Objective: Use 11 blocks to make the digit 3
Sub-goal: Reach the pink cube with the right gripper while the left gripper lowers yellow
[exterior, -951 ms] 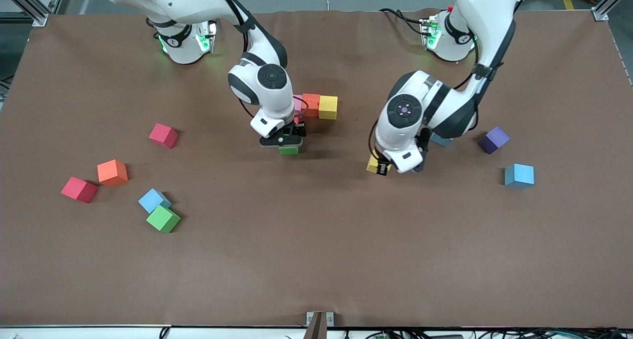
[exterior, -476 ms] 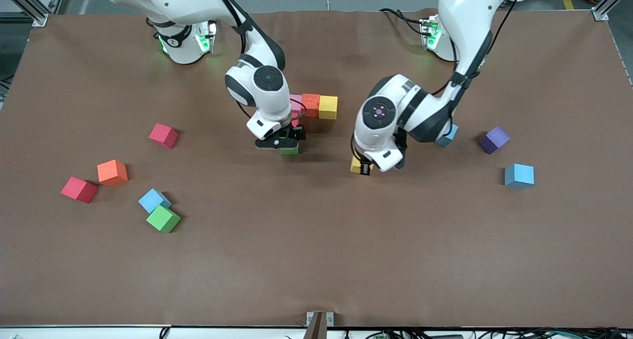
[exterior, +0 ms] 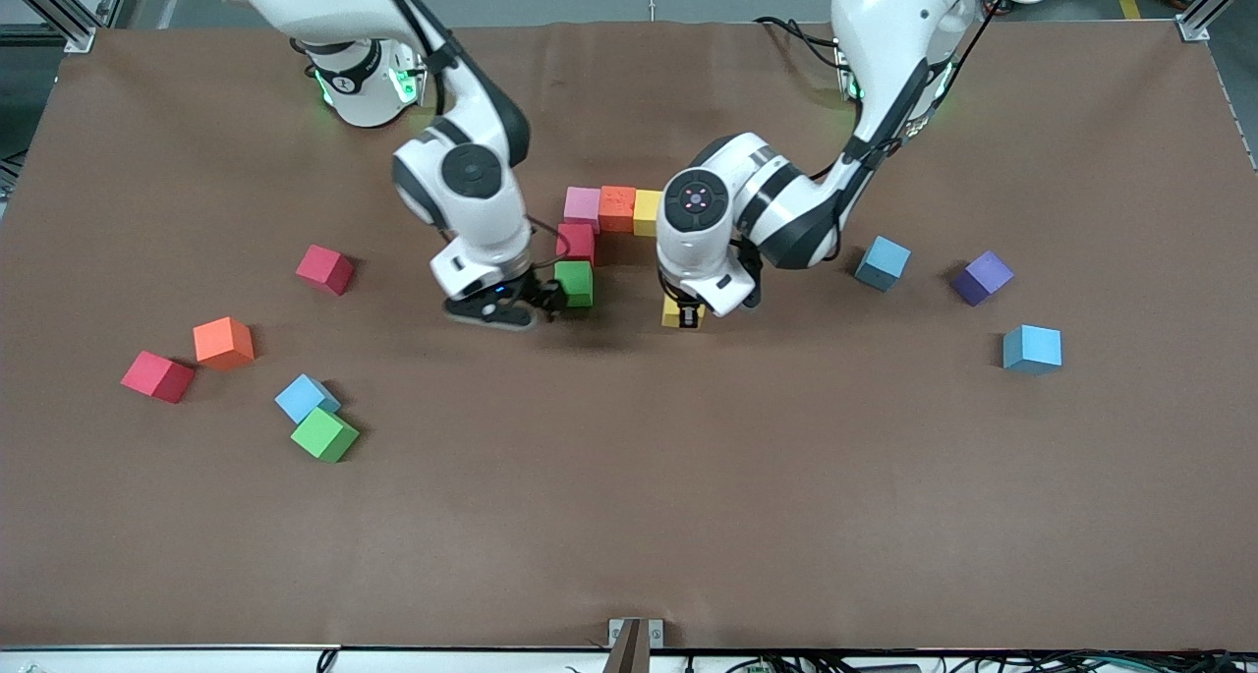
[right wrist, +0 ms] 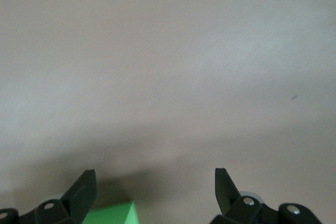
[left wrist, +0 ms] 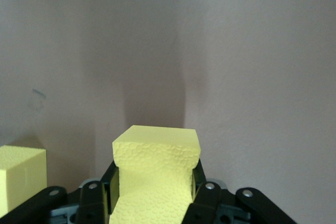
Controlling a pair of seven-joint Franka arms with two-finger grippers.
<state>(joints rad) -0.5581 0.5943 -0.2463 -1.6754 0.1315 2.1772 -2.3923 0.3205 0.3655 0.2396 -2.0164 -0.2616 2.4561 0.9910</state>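
One small yellow foam cube (left wrist: 156,174) pinched in my left claw (exterior: 685,316), low over the tabletop (exterior: 629,476); its slot lies beside the placed green foam cube (exterior: 574,283), away from my right claw (exterior: 511,311), open and empty

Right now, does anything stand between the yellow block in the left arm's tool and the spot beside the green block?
Nothing visible does. The held yellow block hangs over bare table, and only bare table separates it from the green block.
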